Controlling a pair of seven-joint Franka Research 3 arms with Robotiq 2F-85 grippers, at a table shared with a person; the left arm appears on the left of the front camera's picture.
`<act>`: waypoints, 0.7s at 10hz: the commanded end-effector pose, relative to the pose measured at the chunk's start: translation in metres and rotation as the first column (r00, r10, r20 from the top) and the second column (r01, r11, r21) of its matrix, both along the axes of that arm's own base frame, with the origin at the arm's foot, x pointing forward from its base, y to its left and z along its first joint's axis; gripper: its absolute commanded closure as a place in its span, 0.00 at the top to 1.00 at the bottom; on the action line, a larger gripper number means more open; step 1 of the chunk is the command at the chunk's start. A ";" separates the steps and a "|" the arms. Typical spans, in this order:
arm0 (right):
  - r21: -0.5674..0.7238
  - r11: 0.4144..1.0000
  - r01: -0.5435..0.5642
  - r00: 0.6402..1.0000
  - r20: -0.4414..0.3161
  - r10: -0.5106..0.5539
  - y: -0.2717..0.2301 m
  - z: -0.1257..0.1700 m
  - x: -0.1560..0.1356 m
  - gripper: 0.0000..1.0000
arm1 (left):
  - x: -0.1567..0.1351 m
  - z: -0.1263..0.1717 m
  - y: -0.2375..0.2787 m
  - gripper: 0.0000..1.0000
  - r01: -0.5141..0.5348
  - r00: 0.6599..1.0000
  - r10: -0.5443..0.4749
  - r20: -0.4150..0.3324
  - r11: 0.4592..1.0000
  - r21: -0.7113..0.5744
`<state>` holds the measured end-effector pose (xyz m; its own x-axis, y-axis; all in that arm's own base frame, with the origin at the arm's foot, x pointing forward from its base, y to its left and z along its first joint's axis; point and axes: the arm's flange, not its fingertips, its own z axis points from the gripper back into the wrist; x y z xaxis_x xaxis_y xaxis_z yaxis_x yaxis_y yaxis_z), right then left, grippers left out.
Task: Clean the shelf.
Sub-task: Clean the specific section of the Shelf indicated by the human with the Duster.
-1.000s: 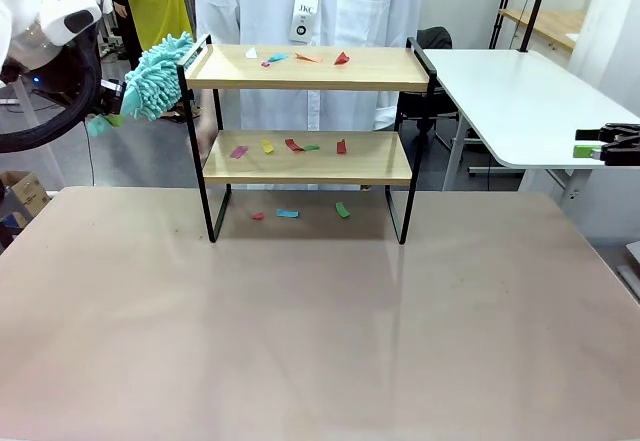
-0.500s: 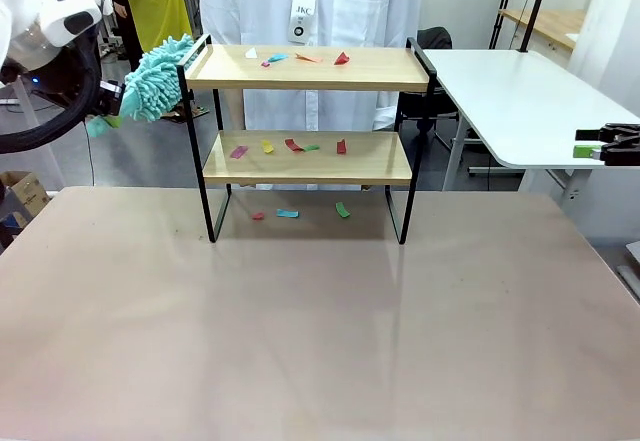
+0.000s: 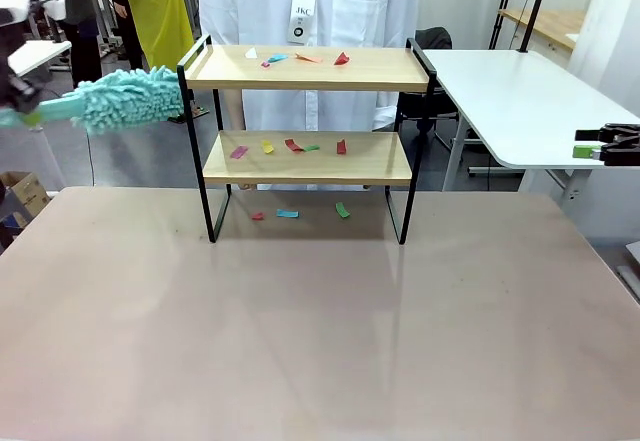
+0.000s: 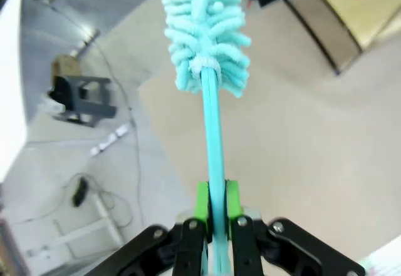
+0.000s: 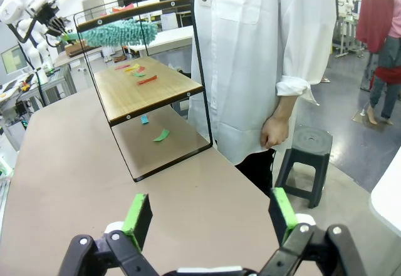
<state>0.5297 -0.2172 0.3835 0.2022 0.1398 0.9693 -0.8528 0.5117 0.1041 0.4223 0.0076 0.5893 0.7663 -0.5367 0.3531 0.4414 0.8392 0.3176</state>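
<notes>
The shelf [image 3: 385, 69] stands toward the far side of the counter [image 3: 320, 331], about centred, with its long side facing the robot. Its black frame rises into a handle at each end. The counter in front of it and to both sides lies bare and wide. Just behind it stands a person in a white coat [image 3: 340, 6], and a white side table [image 3: 510, 101] sits off beyond the right end.

On the top board lie five small paper scraps [image 3: 342, 58] in white, pink, blue, orange and red, all on the left and middle part. The lower board carries five scraps in a row: pink, yellow, red, green and red. Three more, red, blue and green, lie on the counter under the shelf.

The left tool [image 4: 213, 204] is clenched on the thin handle of a teal duster [image 3: 130, 99], green pads pressed to either side of it. The duster points almost level toward the shelf, at the height of the top board. Its fluffy head ends right at the left handle, and I cannot tell whether the two touch.

The right tool [image 3: 592, 143] hangs well apart at the right edge, over the gap beside the side table, its jaws spread wide and grasping nothing.
</notes>
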 end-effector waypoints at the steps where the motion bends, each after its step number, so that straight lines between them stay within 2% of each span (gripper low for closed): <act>1: -0.001 1.000 0.000 1.000 0.004 0.000 0.002 0.002 0.001 1.00 | -0.019 0.016 0.023 0.13 0.144 0.990 -0.141 -0.030 0.979 0.147; 3: -0.001 1.000 0.000 1.000 0.004 0.000 0.002 0.002 0.001 1.00 | -0.048 0.034 0.049 0.13 0.341 0.937 -0.310 -0.158 0.909 0.241; 4: -0.001 1.000 0.000 1.000 0.004 0.000 0.002 0.002 0.001 1.00 | -0.058 0.041 0.055 0.13 0.431 0.900 -0.384 -0.206 0.854 0.292; 7: -0.001 1.000 0.000 1.000 0.004 0.000 0.002 0.002 0.001 1.00 | -0.091 0.050 0.059 0.13 0.654 0.744 -0.547 -0.385 0.715 0.248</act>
